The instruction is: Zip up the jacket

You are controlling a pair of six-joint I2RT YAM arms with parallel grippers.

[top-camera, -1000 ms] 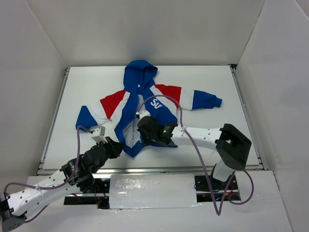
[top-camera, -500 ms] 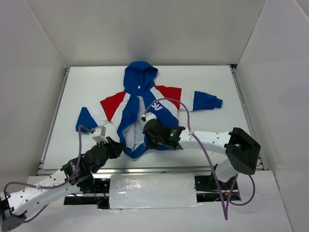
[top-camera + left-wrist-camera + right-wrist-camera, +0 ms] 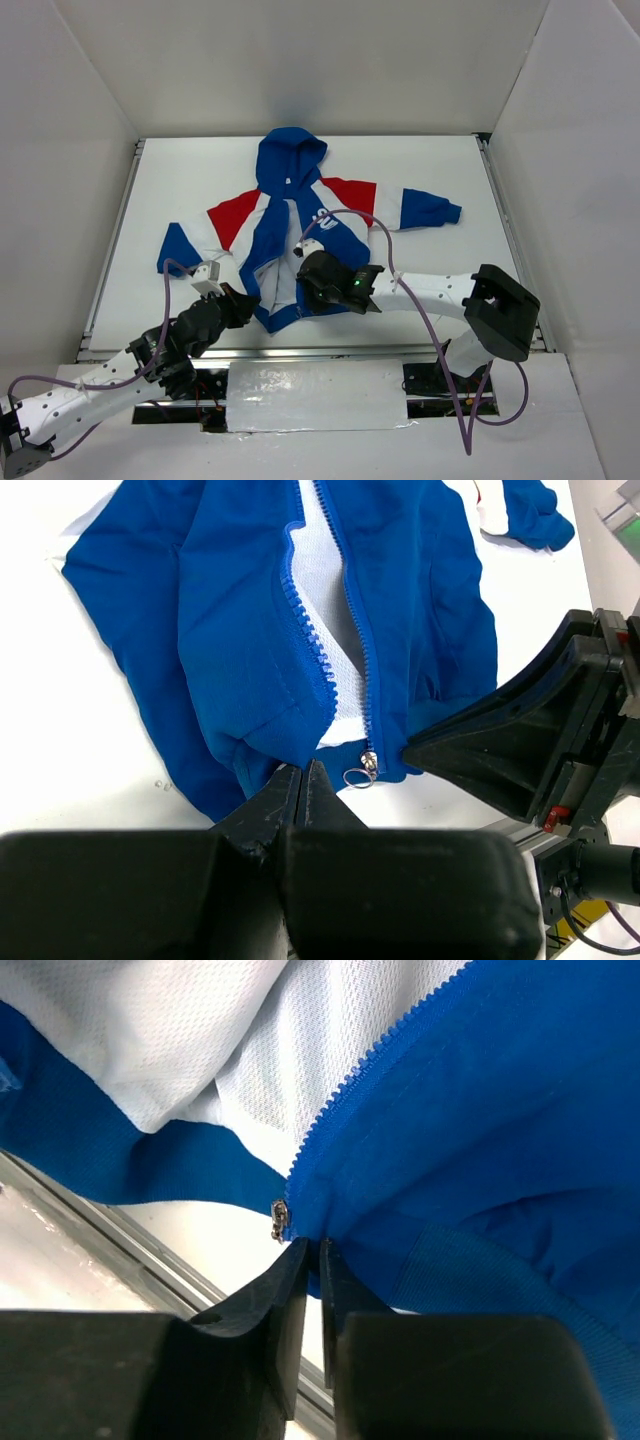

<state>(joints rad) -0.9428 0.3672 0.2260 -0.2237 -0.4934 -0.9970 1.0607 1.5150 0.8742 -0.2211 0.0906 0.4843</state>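
The left hand point(image 3: 300, 778) and right hand point(image 3: 312, 1256) each pinch the jacket point(image 3: 290, 215) at its near hem point(image 3: 262, 742) — flanking the zipper slider point(image 3: 369, 764) — likely to steady it.

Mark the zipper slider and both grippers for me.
zipper slider point(image 3: 370, 762), left wrist view, metal body at the track's bottom.
left gripper point(image 3: 303, 772), left wrist view, between fingertips pinching the jacket point(image 3: 250, 630) hem.
right gripper point(image 3: 312, 1252), right wrist view, between the fingertips.
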